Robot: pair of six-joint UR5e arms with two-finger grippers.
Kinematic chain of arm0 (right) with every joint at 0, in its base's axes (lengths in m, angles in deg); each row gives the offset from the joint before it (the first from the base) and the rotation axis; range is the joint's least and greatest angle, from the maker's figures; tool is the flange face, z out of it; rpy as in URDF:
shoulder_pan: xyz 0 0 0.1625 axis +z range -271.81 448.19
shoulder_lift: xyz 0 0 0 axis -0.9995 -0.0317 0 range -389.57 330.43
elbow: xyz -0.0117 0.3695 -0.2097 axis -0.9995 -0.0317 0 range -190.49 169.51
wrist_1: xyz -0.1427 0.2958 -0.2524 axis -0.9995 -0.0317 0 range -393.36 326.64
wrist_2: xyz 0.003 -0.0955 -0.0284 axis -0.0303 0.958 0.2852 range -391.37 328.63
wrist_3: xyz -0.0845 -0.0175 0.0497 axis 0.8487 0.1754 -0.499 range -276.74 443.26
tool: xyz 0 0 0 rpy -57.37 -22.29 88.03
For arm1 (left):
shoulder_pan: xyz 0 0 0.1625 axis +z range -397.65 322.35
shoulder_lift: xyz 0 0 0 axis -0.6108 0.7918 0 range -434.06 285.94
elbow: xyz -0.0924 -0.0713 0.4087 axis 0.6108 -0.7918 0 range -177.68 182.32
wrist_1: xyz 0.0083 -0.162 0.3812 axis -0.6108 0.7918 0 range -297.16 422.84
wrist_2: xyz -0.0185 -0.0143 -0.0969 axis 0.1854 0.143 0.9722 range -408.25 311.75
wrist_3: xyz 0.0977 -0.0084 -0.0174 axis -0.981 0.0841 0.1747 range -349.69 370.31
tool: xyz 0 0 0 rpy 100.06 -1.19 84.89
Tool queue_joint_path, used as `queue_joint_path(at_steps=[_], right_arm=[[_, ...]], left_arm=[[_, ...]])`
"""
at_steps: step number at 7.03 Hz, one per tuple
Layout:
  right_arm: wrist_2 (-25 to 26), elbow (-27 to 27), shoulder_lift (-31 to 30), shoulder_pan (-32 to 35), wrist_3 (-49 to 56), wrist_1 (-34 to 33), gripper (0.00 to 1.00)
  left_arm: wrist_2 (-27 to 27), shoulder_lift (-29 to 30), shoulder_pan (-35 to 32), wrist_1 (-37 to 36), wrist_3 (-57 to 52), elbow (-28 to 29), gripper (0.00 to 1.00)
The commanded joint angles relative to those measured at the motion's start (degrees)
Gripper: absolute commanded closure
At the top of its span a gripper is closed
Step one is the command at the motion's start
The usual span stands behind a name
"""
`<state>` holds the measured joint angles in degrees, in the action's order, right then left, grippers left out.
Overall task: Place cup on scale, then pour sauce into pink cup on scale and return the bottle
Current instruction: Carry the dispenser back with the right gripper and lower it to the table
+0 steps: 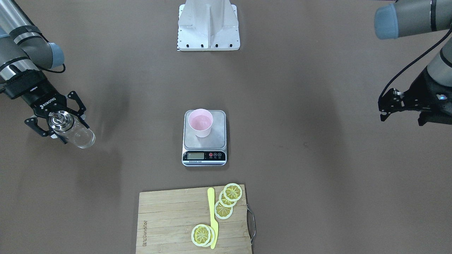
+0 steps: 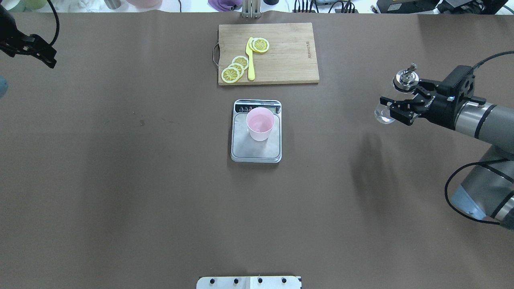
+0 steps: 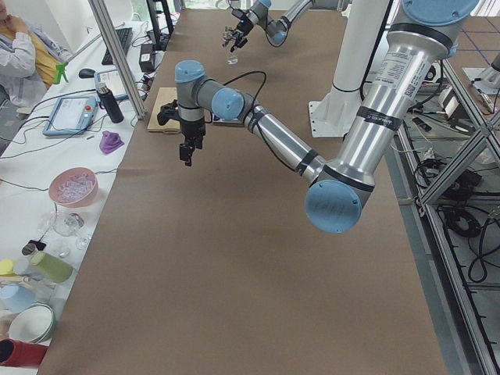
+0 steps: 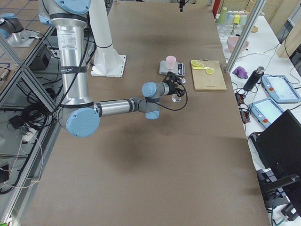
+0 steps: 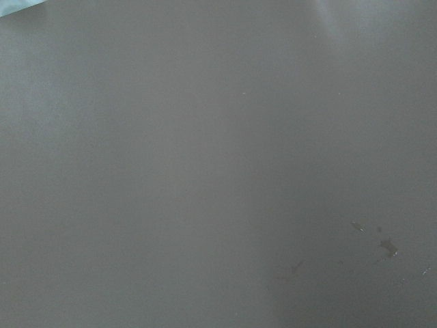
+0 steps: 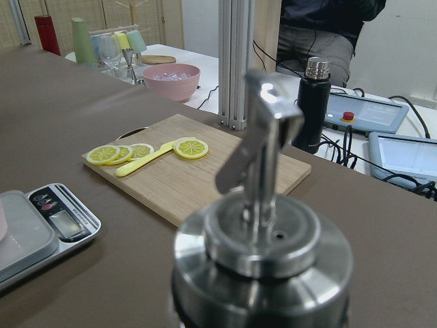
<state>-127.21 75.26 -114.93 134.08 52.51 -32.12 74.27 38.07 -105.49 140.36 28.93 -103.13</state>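
Observation:
The pink cup [image 1: 200, 122] stands upright on the silver platform of the scale [image 1: 204, 156], also in the overhead view [image 2: 260, 122]. My right gripper [image 1: 65, 127] is shut on the clear glass bottle [image 1: 83, 137], held tilted far out to the robot's right of the scale, low over the table. Its silver pour-spout cap [image 2: 404, 78] fills the right wrist view [image 6: 263, 253]. The sauce is too clear to make out. My left gripper [image 1: 384, 107] is open and empty, raised far out on the robot's left.
A wooden cutting board [image 1: 169, 218] with a yellow knife [image 1: 213, 218] and lemon slices [image 1: 229, 197] lies beyond the scale. The robot's white base [image 1: 208, 26] is on the scale's other side. The left wrist view shows only brown table.

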Motion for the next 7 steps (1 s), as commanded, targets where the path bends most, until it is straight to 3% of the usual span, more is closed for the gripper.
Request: queue_joint_path(at_steps=[1, 5, 7], right_arm=[[0.3, -7.9, 2.3, -0.9, 0.3, 8.2, 1.0], [0.6, -8.9, 1.5, -1.2, 0.9, 10.8, 1.0], [2.3, -15.8, 0.9, -1.5, 1.3, 20.6, 1.0]], left_arm=[[0.0, 0.0, 0.1, 0.0, 0.0, 0.1, 0.02], [0.0, 0.3, 0.1, 0.0, 0.1, 0.2, 0.03], [0.0, 0.3, 0.1, 0.0, 0.2, 0.1, 0.03]])
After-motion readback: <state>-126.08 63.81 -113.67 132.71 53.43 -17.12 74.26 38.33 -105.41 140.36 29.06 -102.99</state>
